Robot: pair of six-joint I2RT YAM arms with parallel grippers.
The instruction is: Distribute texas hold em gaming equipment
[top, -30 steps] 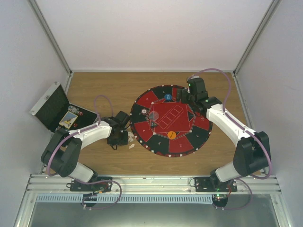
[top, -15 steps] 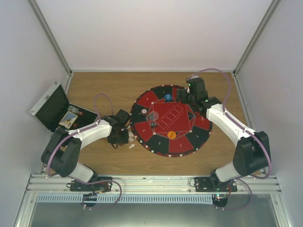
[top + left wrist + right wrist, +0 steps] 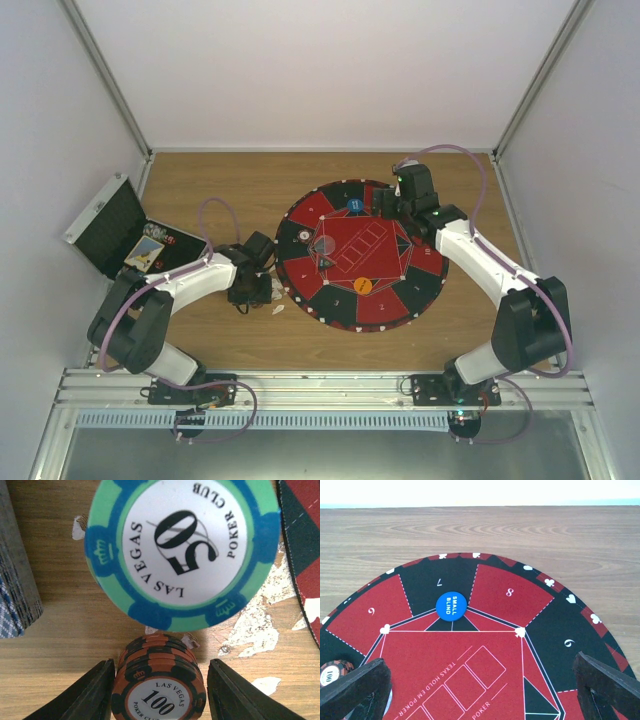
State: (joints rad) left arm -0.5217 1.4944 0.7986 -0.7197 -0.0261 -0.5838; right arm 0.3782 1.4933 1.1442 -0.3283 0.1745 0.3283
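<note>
A fanned stack of dark red "100" poker chips stands on the wood between the fingers of my left gripper. The left finger is at the stack's edge and a thin gap shows at the right finger. A big teal "50" chip fills the view above the stack. My left gripper sits just left of the mat. My right gripper hangs wide open and empty over the mat's far side, near the blue "small blind" disc. An orange disc lies on the mat's near side.
The round red-and-black mat covers the table's middle. The open black case stands at the far left with cards inside. A grey-blue card deck lies left of the chips. Another "100" chip lies on the mat by my right gripper's left finger.
</note>
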